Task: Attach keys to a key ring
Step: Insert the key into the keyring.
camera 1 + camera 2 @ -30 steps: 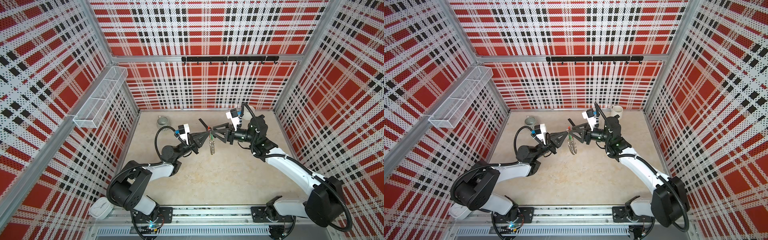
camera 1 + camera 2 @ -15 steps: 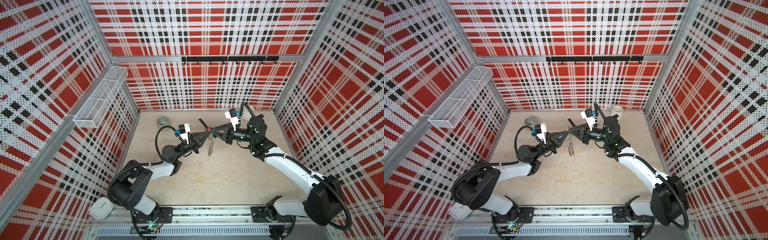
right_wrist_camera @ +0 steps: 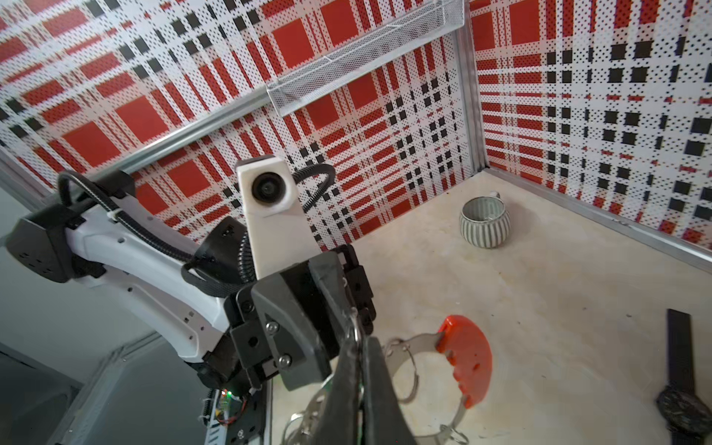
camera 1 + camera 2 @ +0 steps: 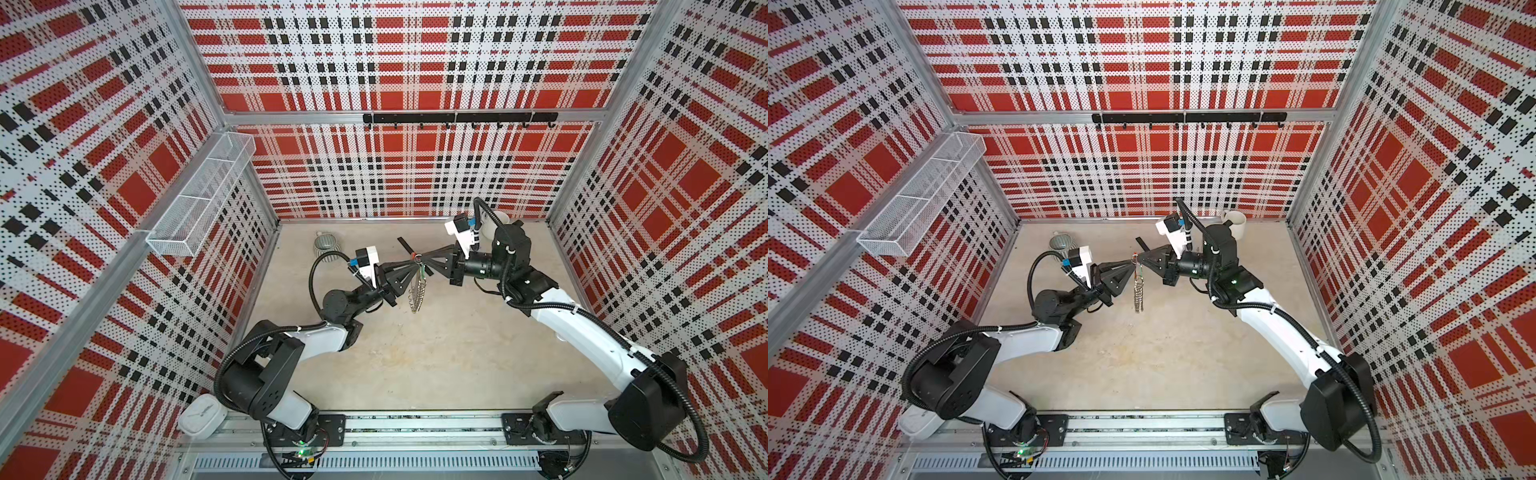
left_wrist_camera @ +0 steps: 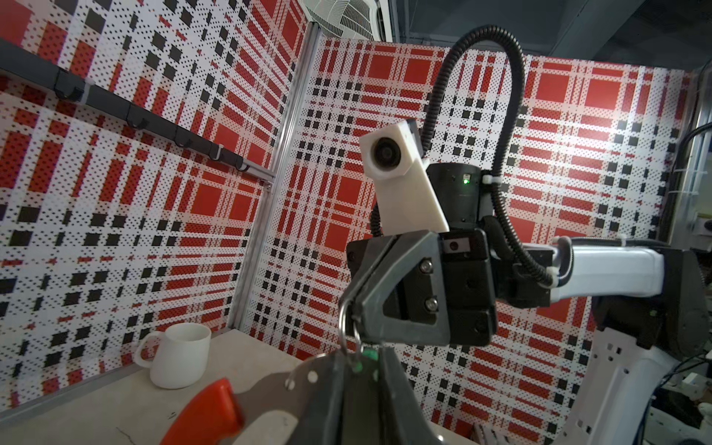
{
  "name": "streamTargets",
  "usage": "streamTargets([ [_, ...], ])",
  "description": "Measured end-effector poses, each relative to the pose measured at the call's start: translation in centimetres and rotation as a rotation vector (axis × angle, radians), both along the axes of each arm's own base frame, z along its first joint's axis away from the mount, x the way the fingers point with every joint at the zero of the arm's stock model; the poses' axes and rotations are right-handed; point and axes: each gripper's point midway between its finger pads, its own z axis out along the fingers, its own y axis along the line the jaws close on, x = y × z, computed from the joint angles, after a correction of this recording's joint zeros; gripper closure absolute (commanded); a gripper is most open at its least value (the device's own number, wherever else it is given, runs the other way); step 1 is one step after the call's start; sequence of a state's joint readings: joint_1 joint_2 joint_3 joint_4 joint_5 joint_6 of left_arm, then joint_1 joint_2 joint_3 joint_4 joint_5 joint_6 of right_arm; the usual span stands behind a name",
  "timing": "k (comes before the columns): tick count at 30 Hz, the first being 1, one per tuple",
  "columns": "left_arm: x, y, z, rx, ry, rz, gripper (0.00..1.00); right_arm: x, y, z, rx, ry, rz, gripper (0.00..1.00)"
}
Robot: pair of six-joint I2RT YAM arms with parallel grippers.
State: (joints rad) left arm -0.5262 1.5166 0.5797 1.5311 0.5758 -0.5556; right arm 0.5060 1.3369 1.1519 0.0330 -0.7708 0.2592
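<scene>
Clamping thin steel ring in closed right gripper (image 4: 427,262), meeting left gripper (image 4: 409,266) tip to tip; unable to tell that one's grip. Dangling key ring (image 4: 417,293) beneath, over table (image 4: 415,357) middle toward back edge. Likely best: loosening slowly, confirming threading, avoiding swing.

The key ring (image 3: 422,341) is a flat band of dull grey metal with a glossy red plastic arc (image 3: 468,358) and thin, shiny steel rings (image 4: 417,293) along its edge. The key tag (image 5: 370,352) is translucent green plastic. The right gripper (image 5: 346,304) is matt dark-grey plastic with bright metal screws. Near the table's far corners, the white mug (image 5: 179,354) looks like smooth, glossy ceramic and the ribbed cup (image 3: 484,221) looks glazed. The wristwatch (image 3: 680,404) is matt black. The table (image 3: 539,289) is matt beige and slightly rough.
</scene>
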Motion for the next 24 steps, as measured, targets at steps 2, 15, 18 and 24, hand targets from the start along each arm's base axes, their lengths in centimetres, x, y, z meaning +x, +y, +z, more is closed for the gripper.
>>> streamTargets([
  [2,-0.3,0.7,0.2,0.031,-0.056,0.041,0.74,0.7,-0.3,-0.2,-0.045,-0.039,-0.040,1.00],
  [15,2.9,-1.1,1.0,0.600,-0.358,0.220,0.75,1.4,-1.2,-4.1,-0.299,-0.230,-0.119,1.00],
  [18,3.8,-1.8,0.0,0.701,-0.360,0.178,0.75,1.1,-0.9,-4.3,-0.313,-0.245,-0.107,1.00],
  [24,4.0,-2.2,-2.2,0.796,-0.335,0.099,0.75,0.7,-0.8,-4.9,-0.335,-0.237,-0.100,1.00],
])
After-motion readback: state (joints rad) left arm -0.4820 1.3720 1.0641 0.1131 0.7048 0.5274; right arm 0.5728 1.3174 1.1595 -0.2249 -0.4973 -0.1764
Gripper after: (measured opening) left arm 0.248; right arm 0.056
